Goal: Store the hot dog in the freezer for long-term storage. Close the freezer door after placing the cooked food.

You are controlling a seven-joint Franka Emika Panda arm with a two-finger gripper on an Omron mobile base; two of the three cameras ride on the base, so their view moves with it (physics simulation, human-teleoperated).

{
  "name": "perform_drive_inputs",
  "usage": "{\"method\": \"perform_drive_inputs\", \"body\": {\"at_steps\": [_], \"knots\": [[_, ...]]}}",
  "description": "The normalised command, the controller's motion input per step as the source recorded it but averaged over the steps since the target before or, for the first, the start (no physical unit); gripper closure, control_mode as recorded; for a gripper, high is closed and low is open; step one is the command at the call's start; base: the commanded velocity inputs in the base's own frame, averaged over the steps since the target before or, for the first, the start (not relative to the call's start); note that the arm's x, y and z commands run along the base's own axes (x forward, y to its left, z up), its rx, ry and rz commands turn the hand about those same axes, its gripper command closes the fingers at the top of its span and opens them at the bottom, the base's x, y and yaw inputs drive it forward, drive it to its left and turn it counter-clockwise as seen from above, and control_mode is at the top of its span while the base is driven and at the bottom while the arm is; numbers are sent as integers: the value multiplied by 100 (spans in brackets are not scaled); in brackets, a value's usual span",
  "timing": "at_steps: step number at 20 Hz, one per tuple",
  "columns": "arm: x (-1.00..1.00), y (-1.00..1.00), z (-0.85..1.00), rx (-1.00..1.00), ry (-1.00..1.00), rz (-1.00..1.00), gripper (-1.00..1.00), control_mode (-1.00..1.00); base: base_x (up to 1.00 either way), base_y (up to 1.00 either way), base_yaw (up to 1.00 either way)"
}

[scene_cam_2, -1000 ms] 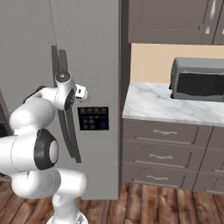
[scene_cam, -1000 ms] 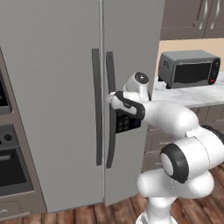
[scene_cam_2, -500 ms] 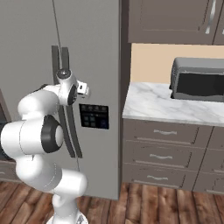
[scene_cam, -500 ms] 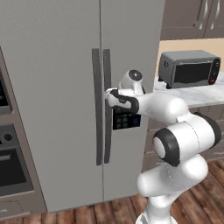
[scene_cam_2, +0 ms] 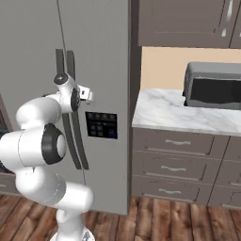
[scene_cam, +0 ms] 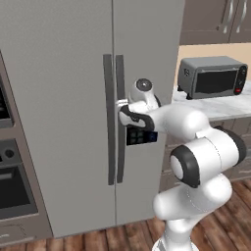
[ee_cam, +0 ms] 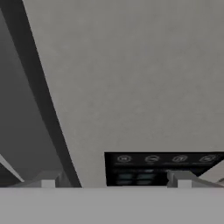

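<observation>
The freezer [scene_cam: 73,98] stands tall and grey with both doors shut, its two long dark handles side by side down the middle. The freezer door [scene_cam: 147,59] is the right one, with the small dark control panel [scene_cam_2: 101,124] set into it. The gripper [scene_cam: 122,109] is up against this door's handle [scene_cam: 120,83], just above the panel. In the hand view the jaws stand wide apart with nothing between them: the handle [ee_cam: 41,100] runs as a dark slanted bar just inside one finger tip, and the panel [ee_cam: 162,168] lies low between the two tips. To the right, a toaster oven [scene_cam: 212,76] sits on the marble bench [scene_cam_2: 160,110] above grey drawers [scene_cam_2: 174,164]
</observation>
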Motion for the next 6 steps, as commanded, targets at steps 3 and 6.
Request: {"method": "perform_drive_inputs", "body": {"at_steps": [3, 6], "knots": [[45, 0, 0, 0, 3, -12, -100, -100, 0, 0, 0], [45, 0, 0, 0, 3, -12, -100, -100, 0, 0, 0]]}}
